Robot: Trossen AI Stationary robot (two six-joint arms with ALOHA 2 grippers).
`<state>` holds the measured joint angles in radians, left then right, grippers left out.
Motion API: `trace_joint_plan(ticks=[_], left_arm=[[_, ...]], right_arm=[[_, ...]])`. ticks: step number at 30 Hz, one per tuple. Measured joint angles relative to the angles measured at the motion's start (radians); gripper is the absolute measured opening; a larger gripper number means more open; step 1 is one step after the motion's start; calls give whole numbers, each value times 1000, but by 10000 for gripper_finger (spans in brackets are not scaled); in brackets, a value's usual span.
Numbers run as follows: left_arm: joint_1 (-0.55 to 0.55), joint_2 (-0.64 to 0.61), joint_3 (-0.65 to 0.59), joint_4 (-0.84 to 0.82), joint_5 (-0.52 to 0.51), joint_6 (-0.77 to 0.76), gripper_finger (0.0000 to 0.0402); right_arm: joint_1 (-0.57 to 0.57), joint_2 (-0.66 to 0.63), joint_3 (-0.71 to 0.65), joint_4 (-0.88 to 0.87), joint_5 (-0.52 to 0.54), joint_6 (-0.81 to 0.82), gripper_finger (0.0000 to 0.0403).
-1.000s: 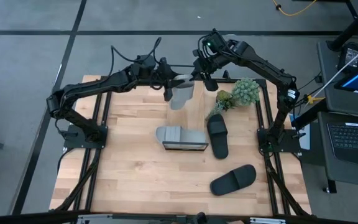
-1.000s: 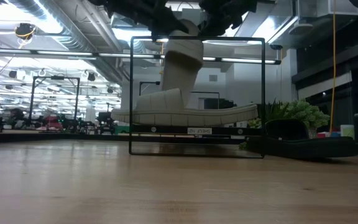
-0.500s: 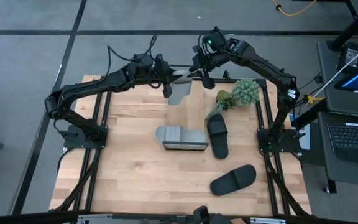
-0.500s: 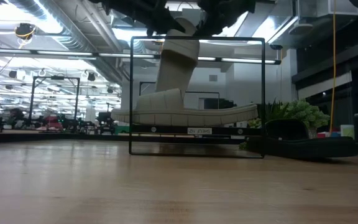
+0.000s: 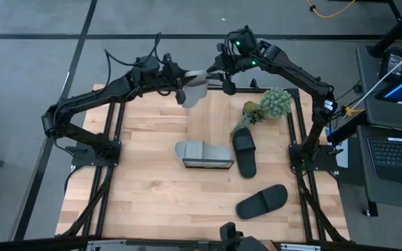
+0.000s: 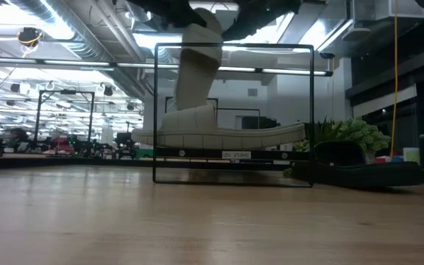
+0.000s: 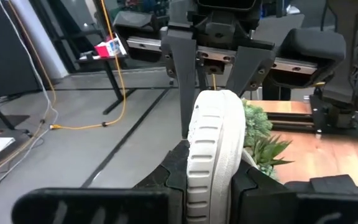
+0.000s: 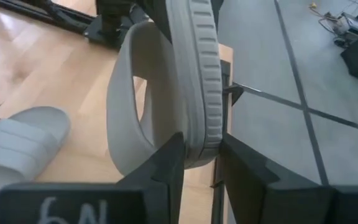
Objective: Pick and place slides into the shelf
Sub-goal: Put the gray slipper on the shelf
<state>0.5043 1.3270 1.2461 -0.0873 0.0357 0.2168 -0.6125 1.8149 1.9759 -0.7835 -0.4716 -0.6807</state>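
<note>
So the surface is a pale butcher-block wooden tabletop (image 5: 152, 202) on a grey floor with dark seam lines, and the low view looks into a big bright workshop hall with ceiling pipes.

Count: four rubber slides, two arms, one green potted plant (image 5: 267, 106) at about 1 o'clock.

One ribbed light grey slide (image 5: 194, 150) sits on the small wood-topped shelf with thin black wire frame (image 5: 213, 164) near the middle. A matte black slide (image 5: 243, 151) lies just at 3 o'clock of the shelf, another black slide (image 5: 262, 201) at 5 o'clock.

The second light grey slide (image 5: 195, 88) hangs in the air at 12 o'clock. The left gripper (image 7: 209, 186) pinches its ridged sole edge. The right gripper (image 8: 201, 158) has its fingers parted on either side of the sole.
</note>
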Motion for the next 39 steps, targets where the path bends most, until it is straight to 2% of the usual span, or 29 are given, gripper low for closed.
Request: trace_joint_plan(ticks=[10,16,20,23,24,33,39], left_arm=[[65,-68,1,24,-55,0,35],[102,-133,-32,15,-33,-31,35],[104,-187,-102,48,-53,-56,35],[105,-225,-187,133,-60,-89,35],[105,-240,-216,181,-66,-106,35],[97,-394,-590,651,-80,-331,35],[51,-418,-774,910,-119,-412,35]], right_arm=[[-19,4,-2,-5,33,50,100],[-34,2,-2,-23,18,71,99],[-36,2,-2,-26,33,75,70],[-33,2,-2,-37,67,72,16],[-29,2,-2,-38,74,74,10],[29,2,-2,-70,137,136,4],[88,2,-4,-69,199,191,2]])
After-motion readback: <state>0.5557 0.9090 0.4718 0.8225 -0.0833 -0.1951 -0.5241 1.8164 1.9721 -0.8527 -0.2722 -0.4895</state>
